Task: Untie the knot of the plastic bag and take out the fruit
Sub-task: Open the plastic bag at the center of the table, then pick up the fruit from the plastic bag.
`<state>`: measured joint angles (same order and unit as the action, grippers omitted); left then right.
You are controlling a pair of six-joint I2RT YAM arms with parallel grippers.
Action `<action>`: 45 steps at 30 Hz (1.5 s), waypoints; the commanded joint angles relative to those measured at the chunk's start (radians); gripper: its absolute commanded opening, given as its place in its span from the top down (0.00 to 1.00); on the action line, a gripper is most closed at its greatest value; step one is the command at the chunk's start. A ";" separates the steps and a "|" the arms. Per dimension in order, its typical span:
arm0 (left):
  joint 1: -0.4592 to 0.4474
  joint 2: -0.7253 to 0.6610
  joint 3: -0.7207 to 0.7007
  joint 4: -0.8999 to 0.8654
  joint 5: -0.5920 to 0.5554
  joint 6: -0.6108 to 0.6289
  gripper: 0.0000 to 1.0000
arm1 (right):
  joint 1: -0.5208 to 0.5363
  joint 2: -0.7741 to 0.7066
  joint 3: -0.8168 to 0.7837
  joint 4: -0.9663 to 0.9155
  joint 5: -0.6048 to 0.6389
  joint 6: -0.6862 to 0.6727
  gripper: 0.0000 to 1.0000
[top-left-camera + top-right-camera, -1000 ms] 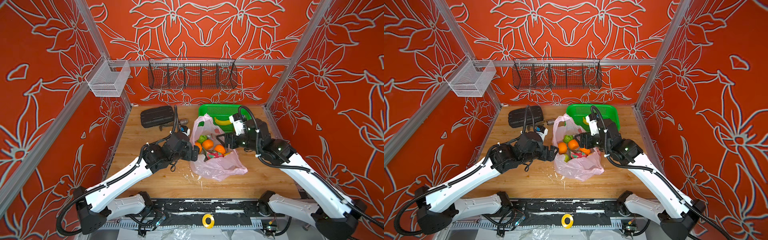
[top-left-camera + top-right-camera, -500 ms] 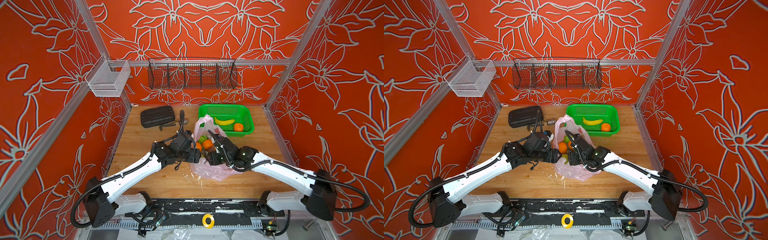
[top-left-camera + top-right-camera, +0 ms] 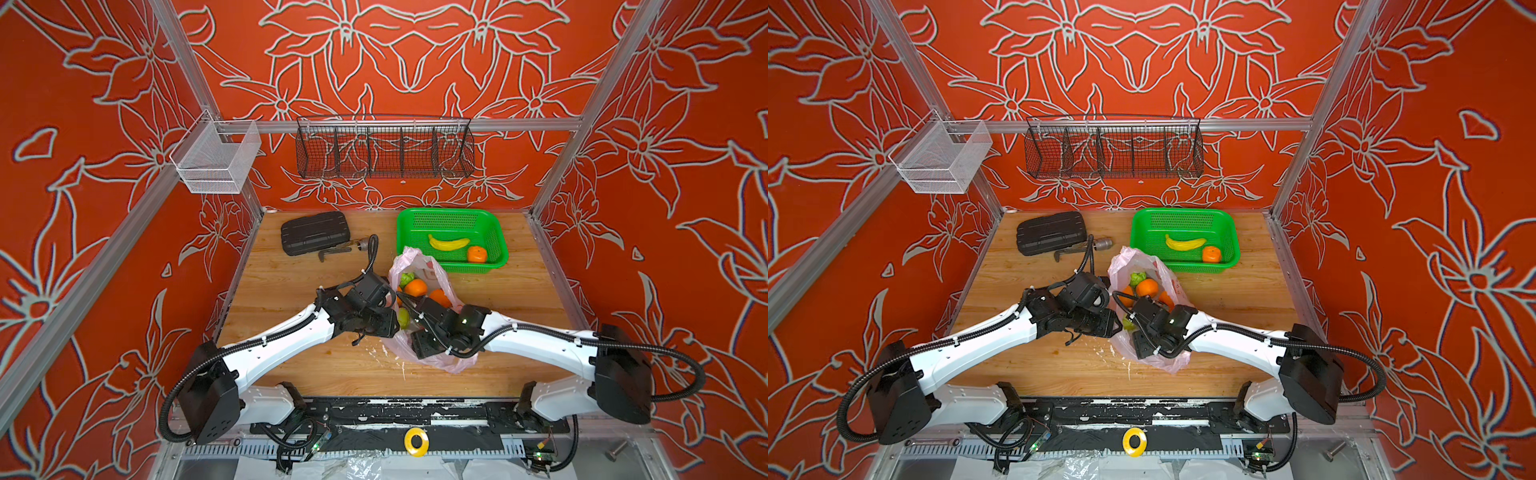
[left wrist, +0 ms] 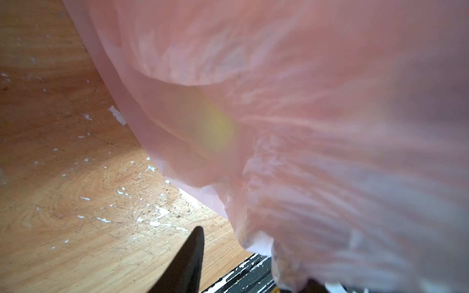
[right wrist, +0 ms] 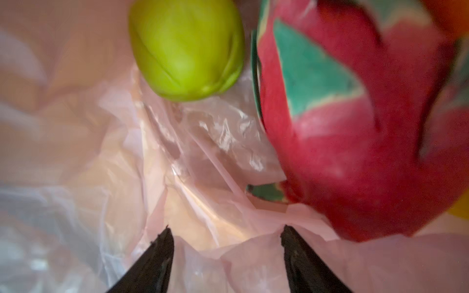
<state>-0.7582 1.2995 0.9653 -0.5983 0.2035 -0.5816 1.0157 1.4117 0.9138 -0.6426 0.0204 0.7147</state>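
Right claw [image 5: 226,226] — agape — inside plastic bag [image 5: 193,157]

left jaws | one hidden behind plastic bag [image 4: 304,121] (blurred) | dragon fruit [image 5: 355,157] cropped in right wrist view

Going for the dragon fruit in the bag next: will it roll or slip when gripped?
Probably won't roll far: the dragon fruit is oval with raised green scales. Its skin looks smooth, so it may slip. The loose plastic bag beneath could get pinched along.
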 commanded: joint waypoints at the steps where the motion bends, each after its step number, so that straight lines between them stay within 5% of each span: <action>1: 0.006 0.019 -0.023 0.027 0.028 -0.012 0.55 | 0.009 0.025 -0.055 -0.055 0.019 0.063 0.29; 11: 0.006 0.047 -0.017 -0.011 0.040 -0.006 0.56 | 0.011 -0.066 -0.033 -0.022 0.044 0.074 0.23; 20: 0.006 0.036 -0.010 -0.069 -0.036 -0.048 0.87 | 0.009 -0.131 0.044 0.068 0.197 0.144 0.22; 32: 0.007 -0.059 -0.068 -0.110 -0.080 -0.070 0.99 | 0.010 0.060 0.056 0.340 0.180 0.421 0.32; 45: 0.007 -0.124 -0.118 -0.145 -0.078 -0.035 1.00 | 0.010 0.263 0.136 0.381 0.220 0.586 0.12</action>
<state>-0.7582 1.2022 0.8589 -0.7090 0.1368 -0.6281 1.0218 1.6524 1.0088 -0.2947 0.2050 1.2411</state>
